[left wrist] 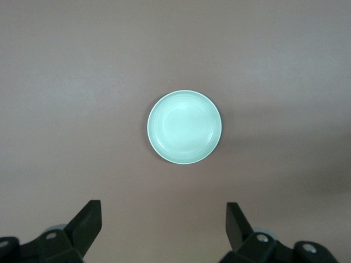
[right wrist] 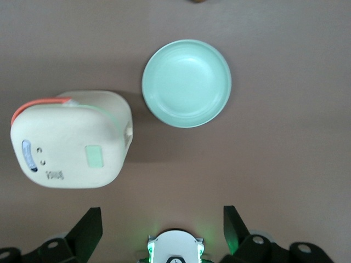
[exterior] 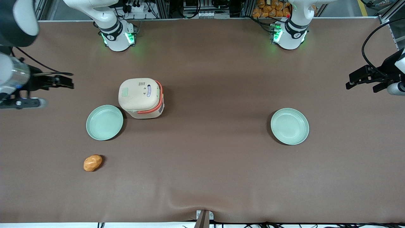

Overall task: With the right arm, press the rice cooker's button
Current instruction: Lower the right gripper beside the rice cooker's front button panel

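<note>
Only the wrist view shows the gripper (right wrist: 163, 230) spread wide, above the table.

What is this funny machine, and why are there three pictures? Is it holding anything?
These are robot arms bolted to a brown table. One picture looks down from the front; the other two come from cameras on the arms' wrists. The right arm does the work. Its tool, two black fingers, is open, holds nothing and hovers high at the working arm's end of the table. On the table sit a cream rice cooker with a green button, two green plates and a small orange-brown lump.
</note>
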Controlling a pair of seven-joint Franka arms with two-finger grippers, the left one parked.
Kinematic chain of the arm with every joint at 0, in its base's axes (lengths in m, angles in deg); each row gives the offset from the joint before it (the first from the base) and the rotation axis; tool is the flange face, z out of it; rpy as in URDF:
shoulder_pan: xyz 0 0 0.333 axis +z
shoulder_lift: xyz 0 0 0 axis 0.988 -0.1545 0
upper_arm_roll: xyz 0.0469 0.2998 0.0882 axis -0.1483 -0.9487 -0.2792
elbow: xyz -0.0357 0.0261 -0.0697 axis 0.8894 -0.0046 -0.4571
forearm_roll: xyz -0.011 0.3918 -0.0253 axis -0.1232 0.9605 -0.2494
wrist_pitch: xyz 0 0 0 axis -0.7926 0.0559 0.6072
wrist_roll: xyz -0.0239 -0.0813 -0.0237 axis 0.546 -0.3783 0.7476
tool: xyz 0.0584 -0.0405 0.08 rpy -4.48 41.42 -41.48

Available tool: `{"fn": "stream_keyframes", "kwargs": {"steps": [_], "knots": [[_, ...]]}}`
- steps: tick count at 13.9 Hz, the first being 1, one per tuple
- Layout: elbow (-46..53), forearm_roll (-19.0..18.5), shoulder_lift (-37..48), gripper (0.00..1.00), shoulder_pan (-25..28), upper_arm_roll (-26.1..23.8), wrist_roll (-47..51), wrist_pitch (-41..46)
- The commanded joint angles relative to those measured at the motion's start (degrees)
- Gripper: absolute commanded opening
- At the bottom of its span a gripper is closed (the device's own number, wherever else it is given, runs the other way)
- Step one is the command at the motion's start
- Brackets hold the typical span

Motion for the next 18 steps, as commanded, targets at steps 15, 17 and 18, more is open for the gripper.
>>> {"fn": "stream_keyframes", "kwargs": {"steps": [15, 17, 18], "knots": [[-9.7, 4.0, -9.9, 0.00, 10.0, -0.6, 0.2, -4.4], [-9.7, 4.1, -10.9, 0.00, 10.3, -0.6, 0.2, -5.8], [-9.7, 4.1, -11.2, 0.00, 10.4, -0.6, 0.2, -6.0]]}}
